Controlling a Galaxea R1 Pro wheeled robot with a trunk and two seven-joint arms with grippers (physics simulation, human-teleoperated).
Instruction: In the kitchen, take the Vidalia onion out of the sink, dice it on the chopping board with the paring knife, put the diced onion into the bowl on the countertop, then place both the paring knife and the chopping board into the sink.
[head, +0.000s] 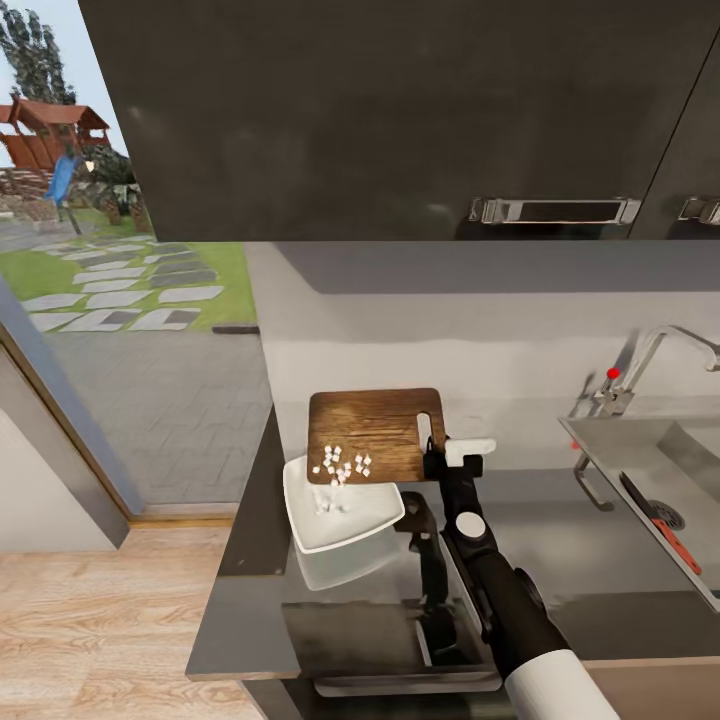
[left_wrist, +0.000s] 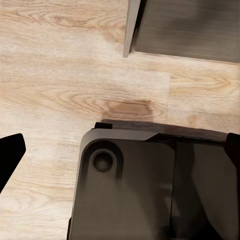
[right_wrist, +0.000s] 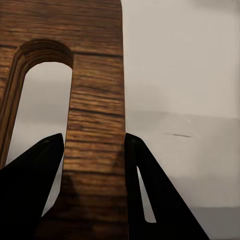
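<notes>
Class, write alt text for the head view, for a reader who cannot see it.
The right end effector holds the chopping board tilted over the white bowl on the grey countertop, and small white onion pieces slide off the board's lower edge into the bowl. To the right, the paring knife lies in the steel sink.

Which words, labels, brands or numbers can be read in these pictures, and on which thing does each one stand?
None: no text can be read in any view.
The board, bowl, knife, sink and cabinets bear no writing.
The faucet's red knob is plain colour, with no mark.
</notes>
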